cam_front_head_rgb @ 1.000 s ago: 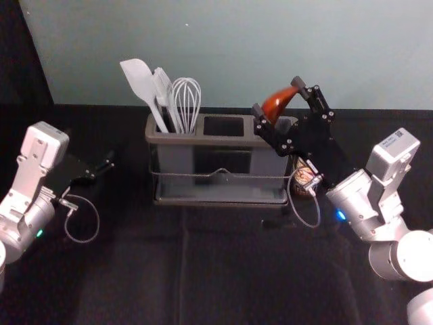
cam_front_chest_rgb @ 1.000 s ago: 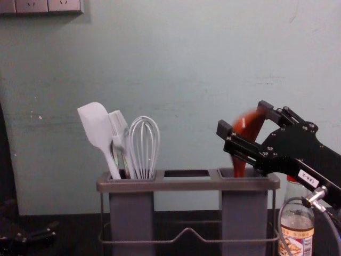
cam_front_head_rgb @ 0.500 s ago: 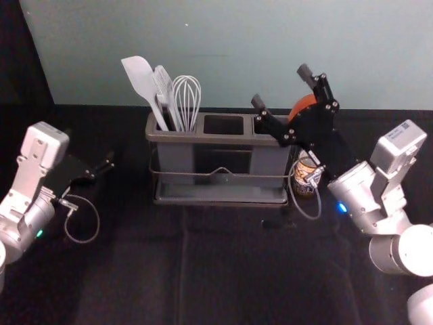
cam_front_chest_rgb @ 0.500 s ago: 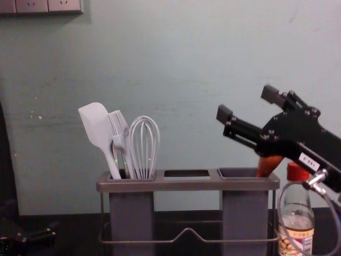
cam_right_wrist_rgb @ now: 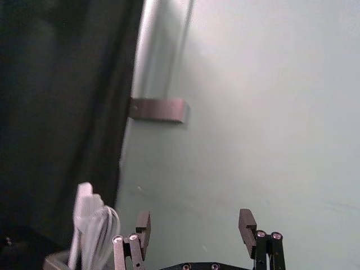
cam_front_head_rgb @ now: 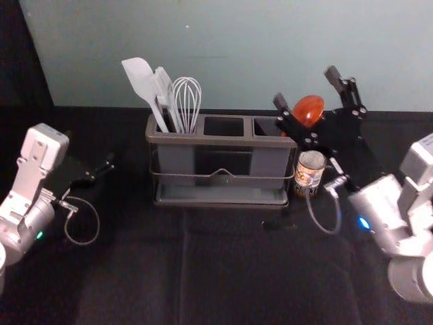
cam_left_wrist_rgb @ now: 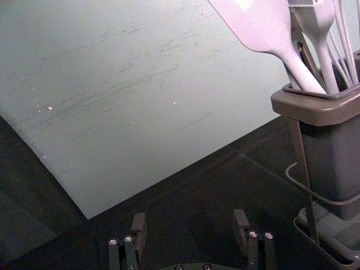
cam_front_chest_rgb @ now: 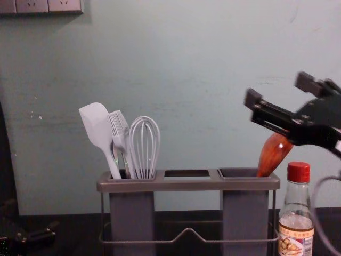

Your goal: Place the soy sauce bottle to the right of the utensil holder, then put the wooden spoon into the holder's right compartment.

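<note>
Spoon (cam_front_chest_rgb: 273,153) leans toward one o'clock in the holder's (cam_front_chest_rgb: 186,184) right compartment! Right gripper (cam_front_head_rgb: 305,88), fingers wide, empty, is at the holder's two; bottle (cam_front_head_rgb: 310,172), three (neat!); left gripper (cam_front_head_rgb: 107,162), nine, fingers apart, empty.

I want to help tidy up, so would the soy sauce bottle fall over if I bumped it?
It might tip, because the bottle looks tall and narrow. It looks like smooth, clear glass, so it could slip or crack. Its red cap may stop spills.
</note>
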`<state>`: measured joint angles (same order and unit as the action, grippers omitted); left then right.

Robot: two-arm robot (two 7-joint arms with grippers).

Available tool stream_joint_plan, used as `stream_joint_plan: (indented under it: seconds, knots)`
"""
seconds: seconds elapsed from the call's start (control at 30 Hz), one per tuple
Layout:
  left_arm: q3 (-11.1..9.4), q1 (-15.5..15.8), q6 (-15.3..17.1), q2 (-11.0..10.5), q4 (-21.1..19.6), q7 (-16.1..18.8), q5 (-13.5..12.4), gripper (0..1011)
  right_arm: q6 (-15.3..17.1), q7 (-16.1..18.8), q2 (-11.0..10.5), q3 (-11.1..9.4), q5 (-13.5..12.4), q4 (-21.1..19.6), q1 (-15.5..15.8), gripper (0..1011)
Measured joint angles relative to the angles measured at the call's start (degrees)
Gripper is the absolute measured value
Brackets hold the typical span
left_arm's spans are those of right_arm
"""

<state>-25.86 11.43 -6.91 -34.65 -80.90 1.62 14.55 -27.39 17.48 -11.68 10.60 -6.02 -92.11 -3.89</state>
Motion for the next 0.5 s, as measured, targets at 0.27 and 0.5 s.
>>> stream_joint_plan:
  seconds: [0.27, 0.5]
  knots:
    - [0.0, 0.0, 0.0, 0.0, 0.0, 0.0, 0.0, 1005, 11.7, -5.8, -1.5, -5.2, 1.9, -12.0, 11.2, 1003]
    - [0.0, 0.0, 0.0, 0.0, 0.0, 0.0, 0.0, 1005, 18.9, -9.8, -1.0, -8.7, 4.1, -14.4, 15.9, 1003]
